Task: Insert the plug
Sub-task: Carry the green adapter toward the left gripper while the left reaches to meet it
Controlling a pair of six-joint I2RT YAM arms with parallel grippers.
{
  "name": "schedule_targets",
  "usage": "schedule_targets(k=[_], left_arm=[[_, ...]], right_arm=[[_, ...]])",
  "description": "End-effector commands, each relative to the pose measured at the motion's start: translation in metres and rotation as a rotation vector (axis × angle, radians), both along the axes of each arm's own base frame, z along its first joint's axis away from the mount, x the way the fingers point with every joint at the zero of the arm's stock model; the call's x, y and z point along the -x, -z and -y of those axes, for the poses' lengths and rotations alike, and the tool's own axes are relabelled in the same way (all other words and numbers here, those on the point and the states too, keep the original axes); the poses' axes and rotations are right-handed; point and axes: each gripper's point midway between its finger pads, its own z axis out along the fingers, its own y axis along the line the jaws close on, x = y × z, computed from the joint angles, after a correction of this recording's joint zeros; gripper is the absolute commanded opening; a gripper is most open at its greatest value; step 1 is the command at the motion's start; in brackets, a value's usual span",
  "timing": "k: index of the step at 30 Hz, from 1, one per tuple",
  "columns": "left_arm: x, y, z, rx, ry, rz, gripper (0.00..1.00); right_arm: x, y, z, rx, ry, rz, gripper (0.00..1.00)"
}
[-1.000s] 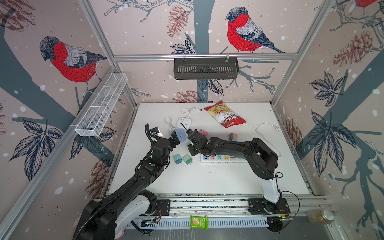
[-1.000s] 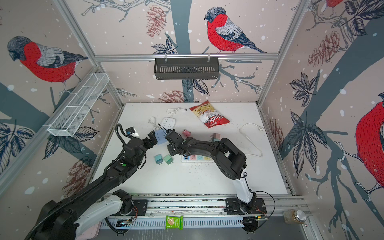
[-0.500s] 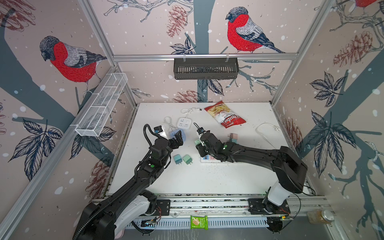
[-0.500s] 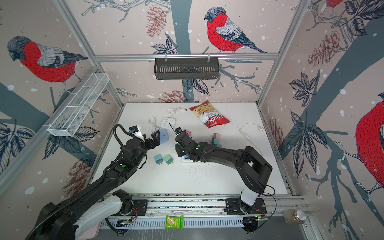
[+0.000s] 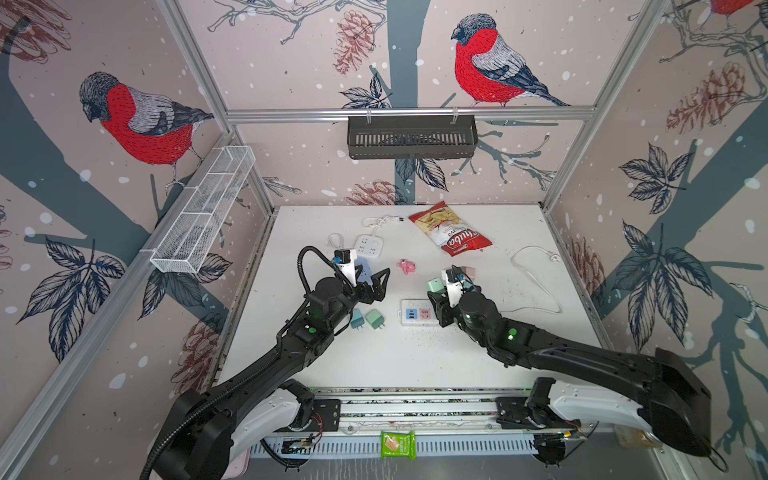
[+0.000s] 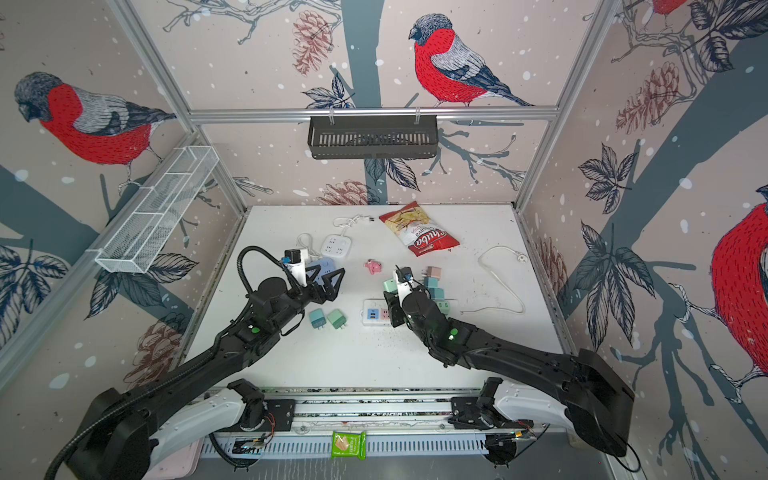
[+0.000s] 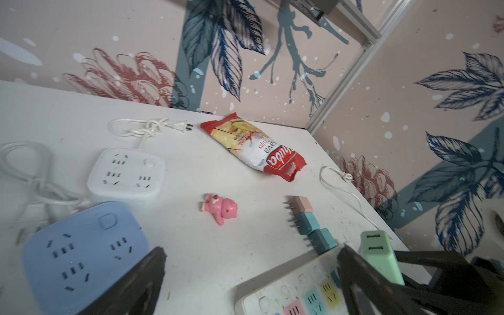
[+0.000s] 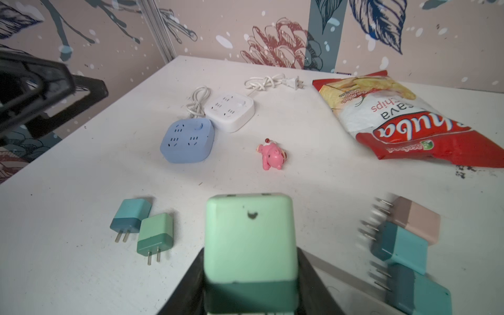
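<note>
White surface (image 5: 415, 357) between walls papered with red-breasted birds. The right pincer (image 5: 438, 296) is clamped on a mint-green plug (image 8: 249, 234), holding it in the air well above the power strip (image 5: 417, 312). The left pincer (image 5: 379, 284) stands spread wide with nothing in it, near the blue socket block (image 8: 188, 141). Two spare plugs (image 5: 375, 320) lie between the arms.

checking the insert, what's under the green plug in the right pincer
The white power strip lies beneath the green plug held by the right pincer. Its prongs and the socket below are hidden by plug and pincer.
</note>
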Motion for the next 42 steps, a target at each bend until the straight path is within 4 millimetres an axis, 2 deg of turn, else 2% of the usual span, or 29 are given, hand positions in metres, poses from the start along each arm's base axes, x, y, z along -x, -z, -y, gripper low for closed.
schedule_targets(k=[1,6,12,18,31,38,42], left_arm=[[0.013,-0.022,0.029,-0.029,0.109,0.097,0.98],[0.026,-0.028,0.046,-0.029,0.193,0.120,0.94],[0.038,-0.036,0.058,0.003,0.278,0.123,0.90],[0.049,-0.036,0.078,-0.012,0.374,0.132,0.87],[0.085,-0.037,0.120,-0.038,0.581,0.164,0.85],[0.097,-0.036,0.132,-0.040,0.655,0.163,0.84],[0.097,-0.032,0.137,-0.055,0.664,0.149,0.83]], right_arm=[[0.001,-0.025,0.015,-0.067,0.040,0.115,0.12],[0.017,-0.042,0.035,-0.151,0.021,0.241,0.11],[0.032,-0.052,0.037,-0.204,-0.048,0.381,0.08],[0.039,-0.051,0.027,-0.165,-0.110,0.467,0.03],[0.067,-0.043,-0.002,-0.054,-0.280,0.601,0.02],[0.068,-0.041,-0.008,-0.020,-0.272,0.620,0.02],[0.070,-0.044,-0.011,-0.026,-0.270,0.633,0.02]])
